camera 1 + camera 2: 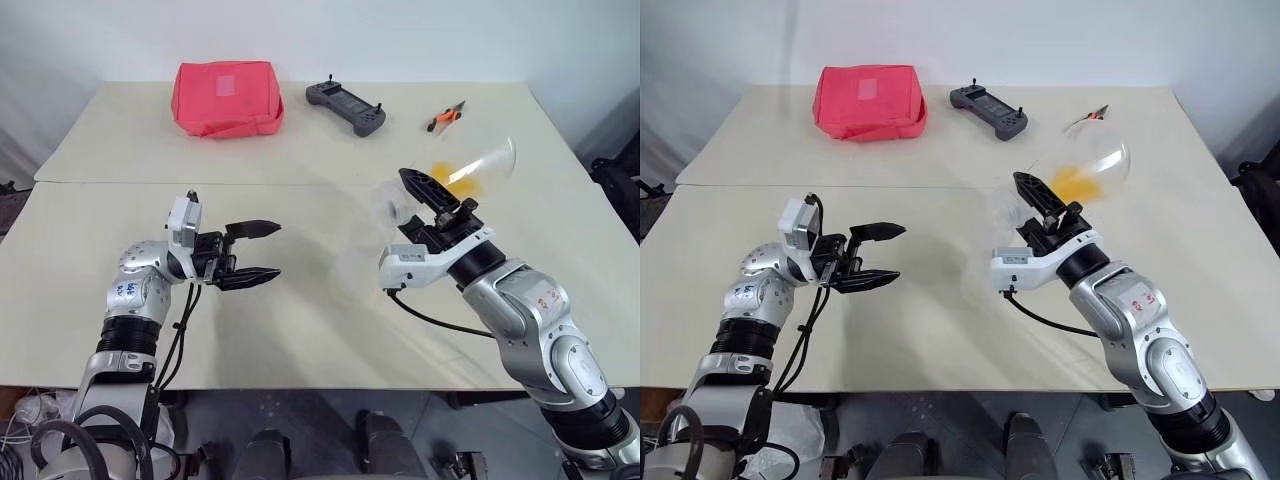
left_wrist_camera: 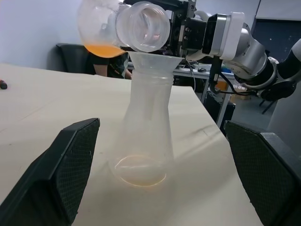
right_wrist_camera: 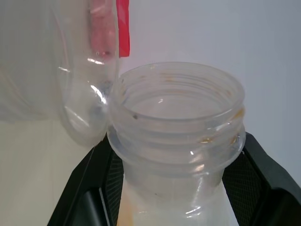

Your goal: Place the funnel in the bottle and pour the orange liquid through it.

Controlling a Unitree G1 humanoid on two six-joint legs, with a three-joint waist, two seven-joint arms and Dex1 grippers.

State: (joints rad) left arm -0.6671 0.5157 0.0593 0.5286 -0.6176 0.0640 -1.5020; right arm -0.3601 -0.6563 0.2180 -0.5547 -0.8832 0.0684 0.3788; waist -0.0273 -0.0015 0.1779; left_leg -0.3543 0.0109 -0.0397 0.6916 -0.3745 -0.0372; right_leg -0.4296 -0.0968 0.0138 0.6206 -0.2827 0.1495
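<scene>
Your table (image 1: 300,330) has the bottle (image 2: 146,127) standing upright w/ the funnel (image 2: 153,60) seated in its neck, btwn your two arms. Your right gripper (image 1: 425,195) is pinched on the neck of a second clear flask (image 1: 1085,170), tipped over w/ its mouth just above the funnel; the orange liquid (image 2: 104,49) pools in its belly. Your left gripper (image 1: 255,252) has fingers spread wide, holding nothing, pointing towards but short of the bottle w/o touching.

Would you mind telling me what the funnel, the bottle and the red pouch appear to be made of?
Funnel and bottle: clear, colourless, glossy, with soft highlights, so probably plastic, though glass can't be ruled out. Pouch: matte red, with soft creased edges, so likely fabric.
</scene>
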